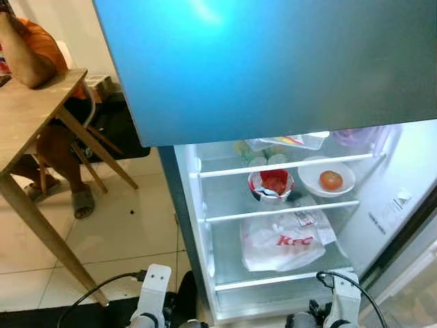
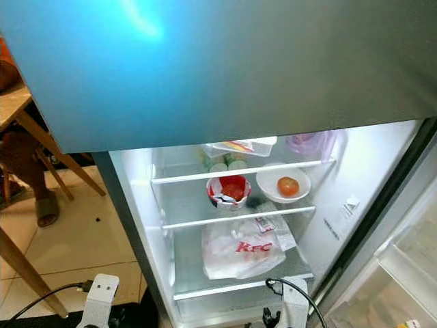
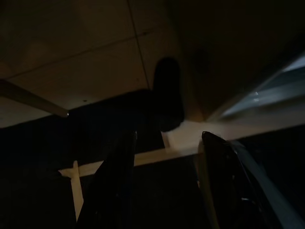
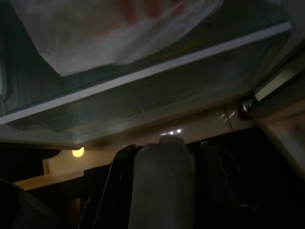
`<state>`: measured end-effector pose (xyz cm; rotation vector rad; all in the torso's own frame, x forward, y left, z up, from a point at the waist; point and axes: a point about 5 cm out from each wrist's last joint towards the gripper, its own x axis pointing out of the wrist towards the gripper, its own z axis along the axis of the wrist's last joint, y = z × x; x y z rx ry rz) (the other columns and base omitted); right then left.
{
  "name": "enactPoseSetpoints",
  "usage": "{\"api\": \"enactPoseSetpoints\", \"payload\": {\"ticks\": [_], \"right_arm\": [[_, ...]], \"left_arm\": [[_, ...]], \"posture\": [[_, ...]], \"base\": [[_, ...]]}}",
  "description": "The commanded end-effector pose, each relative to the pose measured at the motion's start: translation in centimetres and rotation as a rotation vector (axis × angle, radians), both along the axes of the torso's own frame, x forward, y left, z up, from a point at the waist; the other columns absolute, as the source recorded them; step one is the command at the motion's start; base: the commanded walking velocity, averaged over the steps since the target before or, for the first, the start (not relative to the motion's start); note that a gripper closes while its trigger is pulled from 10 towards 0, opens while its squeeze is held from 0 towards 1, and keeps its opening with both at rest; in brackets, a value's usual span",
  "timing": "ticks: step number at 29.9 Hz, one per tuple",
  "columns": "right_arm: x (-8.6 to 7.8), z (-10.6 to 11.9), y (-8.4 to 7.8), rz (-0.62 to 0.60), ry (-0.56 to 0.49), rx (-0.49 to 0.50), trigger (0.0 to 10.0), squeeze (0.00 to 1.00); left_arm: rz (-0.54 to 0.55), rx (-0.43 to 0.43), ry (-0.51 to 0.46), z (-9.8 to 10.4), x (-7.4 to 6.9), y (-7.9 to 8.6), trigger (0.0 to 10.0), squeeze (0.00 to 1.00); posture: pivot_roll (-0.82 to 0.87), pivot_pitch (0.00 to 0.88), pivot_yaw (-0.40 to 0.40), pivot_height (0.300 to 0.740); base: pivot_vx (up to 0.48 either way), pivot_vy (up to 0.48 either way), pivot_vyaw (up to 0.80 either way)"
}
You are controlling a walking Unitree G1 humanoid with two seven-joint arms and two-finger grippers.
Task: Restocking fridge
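Observation:
The fridge's lower compartment (image 1: 205, 219) stands open and lit. A white KFC bag (image 1: 283, 242) lies on the lower glass shelf. On the middle shelf sit a red-and-white tub (image 1: 272, 184) and a white bowl (image 1: 314, 183) holding an orange-red fruit (image 1: 331, 180). Clear containers (image 1: 287, 142) are on the top shelf. My right gripper (image 4: 166, 145) hangs low before the bottom shelf edge, shut on a pale upright container (image 4: 164, 186). My left gripper (image 3: 169, 136) hangs over the dark floor beside the fridge, open with nothing in it. Both wrists, left (image 1: 153, 290) and right (image 1: 343, 294), show at the bottom.
The closed freezer door (image 1: 273, 61) overhangs the top of the view. The open fridge door (image 2: 403, 273) with its racks stands at the right. At the left is a wooden table (image 1: 27, 116) with slanted legs, and a person in orange (image 1: 37, 44) sits behind it.

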<state>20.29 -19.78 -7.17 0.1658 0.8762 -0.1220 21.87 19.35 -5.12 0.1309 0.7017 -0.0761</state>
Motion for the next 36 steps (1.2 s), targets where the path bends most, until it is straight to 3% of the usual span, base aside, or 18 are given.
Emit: {"api": "enactPoseSetpoints", "payload": {"ticks": [1,13,23,29,36], "right_arm": [[-0.3,-0.1,-0.1,-0.018,-0.005,-0.001,10.0,0.0],[0.1,0.0,0.1,0.034,0.008,-0.042,10.0,0.0],[0.3,0.2,-0.1,0.003,-0.021,-0.012,10.0,0.0],[0.3,0.2,-0.2,-0.003,-0.016,-0.008,10.0,0.0],[0.4,0.3,-0.5,0.005,-0.018,-0.045,10.0,0.0]], "left_arm": [[0.031,-0.001,0.01,-0.3,-0.6,0.4,10.0,0.0],[0.02,0.009,0.087,-1.6,-1.6,0.2,10.0,0.0],[0.022,0.015,0.089,-1.8,-1.9,0.0,10.0,0.0],[0.028,0.014,0.085,-1.8,-1.8,0.1,10.0,0.0],[0.013,0.021,0.094,-1.8,-1.9,0.4,10.0,0.0]], "posture": [[0.02,0.019,0.023,0.617],[0.01,0.014,0.034,0.641],[0.0,0.006,0.036,0.641],[0.01,0.003,0.034,0.671],[0.0,0.004,0.039,0.671]], "base": [[0.0,0.0,0.0],[0.0,0.0,0.0],[0.0,0.0,0.0],[0.0,0.0,0.0],[0.0,0.0,0.0]]}}
